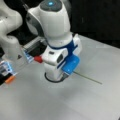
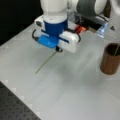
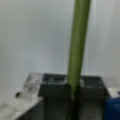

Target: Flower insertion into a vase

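**Stem gripped, held above counter**

Counter (image 2: 62, 95): grey. Vase (image 2: 110, 59) upright at a front view's right, well apart from the gripper (image 2: 59, 49). Gripper well above the counter, fingers (image 3: 57, 100) clamped on the green stem (image 3: 78, 47), which sticks out in the air above the counter (image 1: 88, 77).

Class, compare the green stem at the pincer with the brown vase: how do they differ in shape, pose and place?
The stem is thin and green; the vase is a thick, brown cylinder. The stem is held in the air above the table, its near end between the pincer fingers in the wrist view; the vase stands upright. The stem is at the pincer; the vase stands apart at a front view's right. Only the vase is on the grey table.
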